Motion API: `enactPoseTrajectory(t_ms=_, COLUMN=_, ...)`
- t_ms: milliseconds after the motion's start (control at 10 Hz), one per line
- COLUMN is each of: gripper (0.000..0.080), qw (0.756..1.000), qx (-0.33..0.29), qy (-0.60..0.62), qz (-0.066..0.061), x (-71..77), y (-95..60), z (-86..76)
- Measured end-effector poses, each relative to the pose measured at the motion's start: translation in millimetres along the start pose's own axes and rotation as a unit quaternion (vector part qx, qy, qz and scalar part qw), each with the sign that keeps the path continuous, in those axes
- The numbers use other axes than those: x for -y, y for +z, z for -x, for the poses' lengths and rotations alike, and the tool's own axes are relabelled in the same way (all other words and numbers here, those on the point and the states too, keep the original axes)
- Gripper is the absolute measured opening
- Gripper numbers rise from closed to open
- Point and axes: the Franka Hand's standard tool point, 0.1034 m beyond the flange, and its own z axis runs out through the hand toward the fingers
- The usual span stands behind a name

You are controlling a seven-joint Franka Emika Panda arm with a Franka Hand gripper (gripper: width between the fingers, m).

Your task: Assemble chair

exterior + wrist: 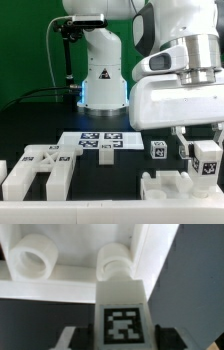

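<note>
My gripper (122,340) is shut on a white leg bar (122,294) that carries a black-and-white tag; dark fingers (72,338) press on both its sides. The bar's far end meets a white chair part (70,277) that has two round sockets or pegs. In the exterior view the gripper (205,168) hangs at the right with the tagged bar (207,157) in it, just above a white blocky part (168,186) at the front. A small tagged cube (158,150) stands to the left of the gripper. More white chair parts (40,168) lie at the exterior view's left.
The marker board (100,141) lies flat mid-table, in front of the arm's base (103,85). Black cables run behind at the exterior view's left. The table top is dark with a white front edge.
</note>
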Motion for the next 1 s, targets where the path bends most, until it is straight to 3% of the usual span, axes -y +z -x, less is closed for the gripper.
enactPoseTrajectory(t_ms=300, gripper=0.0284, qw=0.999, qx=-0.039, qy=0.006, qz=-0.002, x=-0.2, y=2.1, z=-4.2)
enactPoseTrajectory(t_ms=1000, gripper=0.0284, qw=0.996, qx=-0.085, qy=0.028, qz=-0.002, x=-0.5, y=-0.4, z=4.2)
